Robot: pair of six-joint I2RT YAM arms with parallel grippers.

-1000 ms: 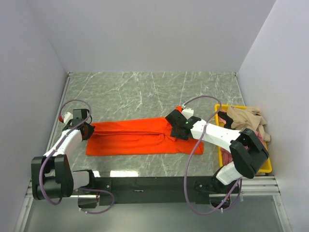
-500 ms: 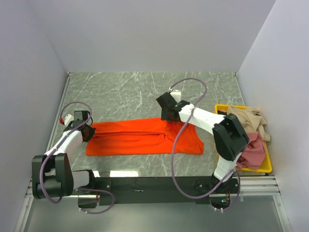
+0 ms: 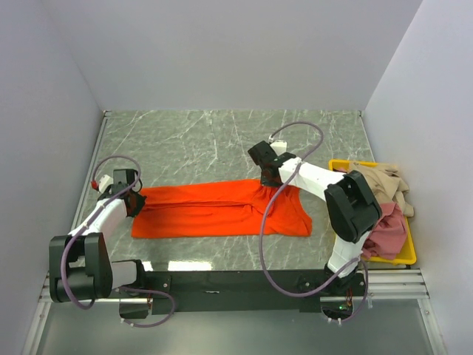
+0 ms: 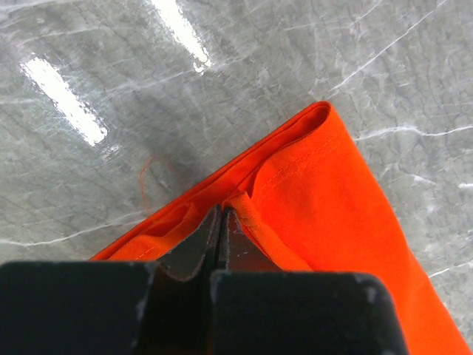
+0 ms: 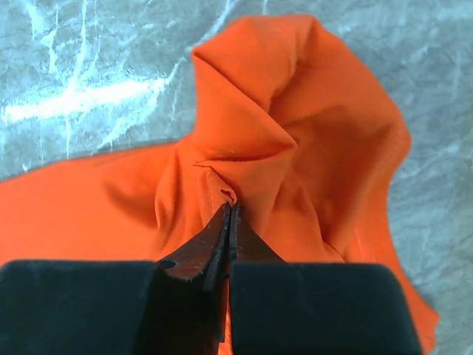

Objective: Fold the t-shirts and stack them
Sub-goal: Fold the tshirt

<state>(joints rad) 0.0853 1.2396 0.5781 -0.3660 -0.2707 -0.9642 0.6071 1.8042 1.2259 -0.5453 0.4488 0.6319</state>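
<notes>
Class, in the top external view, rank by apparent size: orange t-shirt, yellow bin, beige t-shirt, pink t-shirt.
1. orange t-shirt
2. yellow bin
3. beige t-shirt and pink t-shirt: bunched, too alike to rank

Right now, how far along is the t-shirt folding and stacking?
The orange shirt lies on the table as a long folded band. In hand: left gripper and right gripper are each shut on it. To do: beige shirt and pink shirt lie crumpled in the yellow bin; nothing stacked.
</notes>
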